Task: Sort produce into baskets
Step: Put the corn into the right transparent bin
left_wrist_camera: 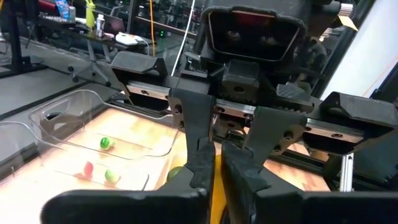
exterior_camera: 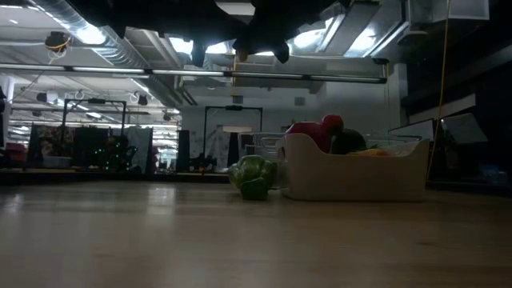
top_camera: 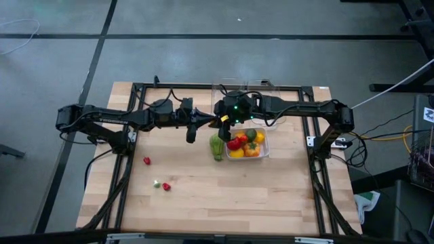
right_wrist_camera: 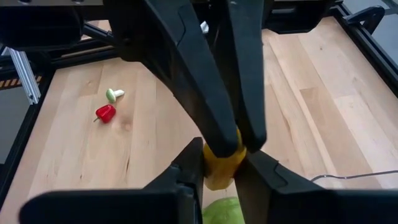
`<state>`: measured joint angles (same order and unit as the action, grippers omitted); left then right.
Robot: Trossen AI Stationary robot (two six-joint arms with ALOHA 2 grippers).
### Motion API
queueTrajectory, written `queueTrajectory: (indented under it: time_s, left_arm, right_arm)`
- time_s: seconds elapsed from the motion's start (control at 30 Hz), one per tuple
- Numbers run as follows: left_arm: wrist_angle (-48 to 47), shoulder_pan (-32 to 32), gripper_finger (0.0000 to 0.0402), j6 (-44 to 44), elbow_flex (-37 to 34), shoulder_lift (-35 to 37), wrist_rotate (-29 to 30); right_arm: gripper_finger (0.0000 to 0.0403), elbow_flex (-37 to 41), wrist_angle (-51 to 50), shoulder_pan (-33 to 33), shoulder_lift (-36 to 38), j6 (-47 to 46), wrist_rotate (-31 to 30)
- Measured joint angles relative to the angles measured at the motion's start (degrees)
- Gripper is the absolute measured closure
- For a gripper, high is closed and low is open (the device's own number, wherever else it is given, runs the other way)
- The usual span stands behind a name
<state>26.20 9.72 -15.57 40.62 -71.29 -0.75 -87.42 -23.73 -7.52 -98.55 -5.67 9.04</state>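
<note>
Above the middle of the wooden table (top_camera: 203,203), the two grippers meet tip to tip over a small yellow piece (right_wrist_camera: 221,163) of toy produce. The right gripper (right_wrist_camera: 219,158) has its own dark fingers pinched on the piece from one side. The left gripper (right_wrist_camera: 231,134), reaching in from the opposite side, presses its long fingers together against the top of the same piece. Both sets of jaws are drawn tight on it, well clear of the tabletop.

Directly beneath the handover lies the long green ribbed vegetable (top_camera: 216,147), resting on the wood just beside the whitish basket (top_camera: 264,153). That basket holds a heap of red, orange, yellow and green pieces (top_camera: 245,144), with a red one and a dark green one standing above its rim in the low view.

Behind the grippers, near the table's far edge, sit two clear baskets (left_wrist_camera: 74,115); the left wrist view shows small green and red bits inside them, though which bit lies in which tub cannot be told.

Farther out on the bare wood toward the left arm's side lie three loose bits: a small red pepper (top_camera: 146,160) on its own, and nearer the front edge a pale green bit (top_camera: 156,184) just beside another red bit (top_camera: 166,186).
</note>
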Motion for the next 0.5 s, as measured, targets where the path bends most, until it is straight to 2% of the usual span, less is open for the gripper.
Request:
queueTrajectory:
  time_s: [0.23,0.37,0.5]
  left_arm:
    - [-0.37,0.0,0.0295,0.0,0.0,0.0,0.37]
    - [-0.35,0.17,0.0248,0.73,0.0,0.0,1.98]
    - [-0.35,0.17,0.0218,2.28,0.0,0.0,5.76]
  right_arm:
    - [0.0335,0.0,0.08,0.01,-0.04,0.0,-0.12]
    - [0.0335,0.0,-0.29,-0.06,-0.04,0.49,-1.89]
    - [0.0336,0.0,-1.93,-0.12,-0.04,2.67,-4.98]
